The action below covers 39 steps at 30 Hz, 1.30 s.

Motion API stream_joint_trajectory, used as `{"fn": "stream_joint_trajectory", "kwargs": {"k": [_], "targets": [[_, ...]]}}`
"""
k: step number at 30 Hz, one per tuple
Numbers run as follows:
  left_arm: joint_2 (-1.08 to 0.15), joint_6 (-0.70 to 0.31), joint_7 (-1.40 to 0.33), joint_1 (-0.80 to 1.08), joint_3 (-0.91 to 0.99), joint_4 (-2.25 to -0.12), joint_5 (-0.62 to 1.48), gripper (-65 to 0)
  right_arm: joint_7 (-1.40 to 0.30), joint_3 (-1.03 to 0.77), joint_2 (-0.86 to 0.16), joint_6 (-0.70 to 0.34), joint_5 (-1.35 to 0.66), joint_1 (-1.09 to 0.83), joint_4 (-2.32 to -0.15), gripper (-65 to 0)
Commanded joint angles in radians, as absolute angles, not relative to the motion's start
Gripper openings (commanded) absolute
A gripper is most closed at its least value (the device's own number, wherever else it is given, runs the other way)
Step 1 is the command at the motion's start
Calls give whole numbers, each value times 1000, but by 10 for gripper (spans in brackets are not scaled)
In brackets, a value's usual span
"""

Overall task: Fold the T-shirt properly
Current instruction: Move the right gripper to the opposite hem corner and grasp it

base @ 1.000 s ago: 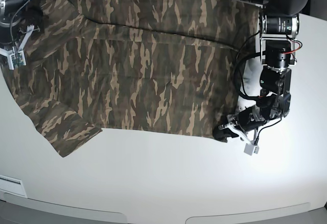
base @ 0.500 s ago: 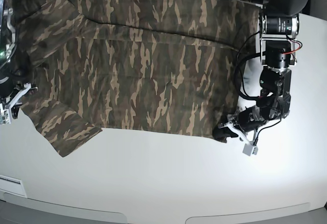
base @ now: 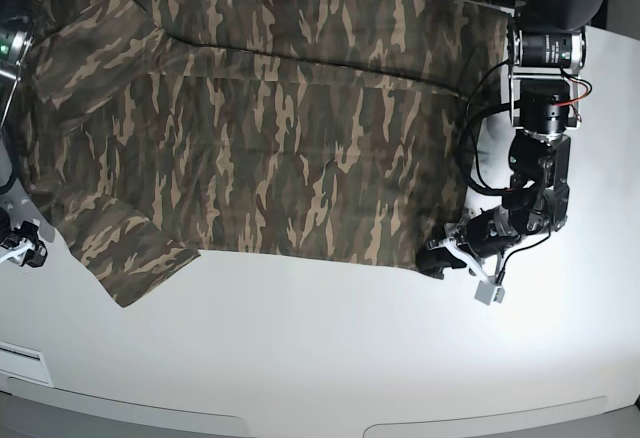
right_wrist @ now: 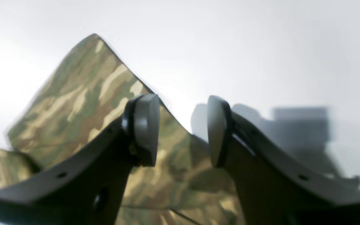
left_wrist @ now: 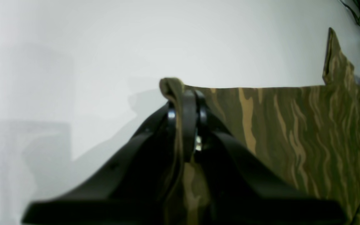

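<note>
Over the last second the right gripper (base: 22,248) has been travelling down the far side of the base view, from beside the upper sleeve to a spot just off the lower sleeve, and its jaws are now standing apart with nothing between them. In its wrist view the two grey pads (right_wrist: 145,128) are framing bare surface and the sloping edge of the cloth, so it appears to be lining up on that sleeve edge rather than taking hold yet.

The T-shirt (base: 270,138) is lying spread flat across the white worktop (base: 330,358), its hem running down the right side and one side edge facing the camera. The left gripper (left_wrist: 184,109) is pinching the hem corner, closed on a small bunched fold of fabric that is poking up past the fingertips; the grip is probably there to pin or lift that corner for the fold.

Open worktop is stretching wide in front of the shirt's side edge, giving both arms free room to draw cloth forward or swing it over. Behind the shirt, cables and equipment are crowding the back edge, so moves that way look tighter. The lower sleeve is jutting out past the side edge at an angle.
</note>
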State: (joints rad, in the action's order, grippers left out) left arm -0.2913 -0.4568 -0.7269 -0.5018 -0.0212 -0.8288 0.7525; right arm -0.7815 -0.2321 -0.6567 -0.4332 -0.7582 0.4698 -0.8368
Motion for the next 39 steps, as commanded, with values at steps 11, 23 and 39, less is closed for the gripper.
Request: {"fn": "stream_joint_trajectory", "kwargs": {"k": [11, 23, 39], "targets": [[-302, -464, -787, -505, -25, -826, 693, -650, -760, -237, -609, -473, -777, 574, -648, -373], [-302, -464, -790, -491, -25, -826, 693, -650, -753, -237, -579, -546, -781, 574, -648, -374], [-302, -464, -790, -491, -25, -826, 709, -650, -615, -237, -559, -340, -494, 557, -648, -318]]}}
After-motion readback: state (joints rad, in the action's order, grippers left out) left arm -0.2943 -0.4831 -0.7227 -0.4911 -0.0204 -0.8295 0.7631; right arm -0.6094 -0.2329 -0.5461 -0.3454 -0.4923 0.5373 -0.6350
